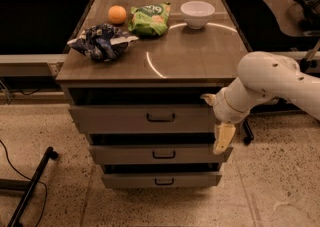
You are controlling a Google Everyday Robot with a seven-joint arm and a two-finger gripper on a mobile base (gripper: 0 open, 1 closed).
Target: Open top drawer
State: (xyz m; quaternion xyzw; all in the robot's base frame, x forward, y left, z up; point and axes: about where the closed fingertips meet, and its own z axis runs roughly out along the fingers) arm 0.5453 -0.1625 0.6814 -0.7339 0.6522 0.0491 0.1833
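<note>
Cream end effector hangs at edge of top drawer.

Top drawer: grey-beige front, widest and tallest of a stack of three. Uppermost in the stack, directly beneath the tabletop, with a dark gap showing between upper edge and the top. Front level and upright. Small dark rectangular pull handle at centre, horizontal, nothing touching it. Whether pulled out slightly or fully shut: cannot be told.

Gripper: cream-coloured, on the end of the white arm, at the right end of the drawer front, overlapping its right edge, well apart from the handle.
</note>
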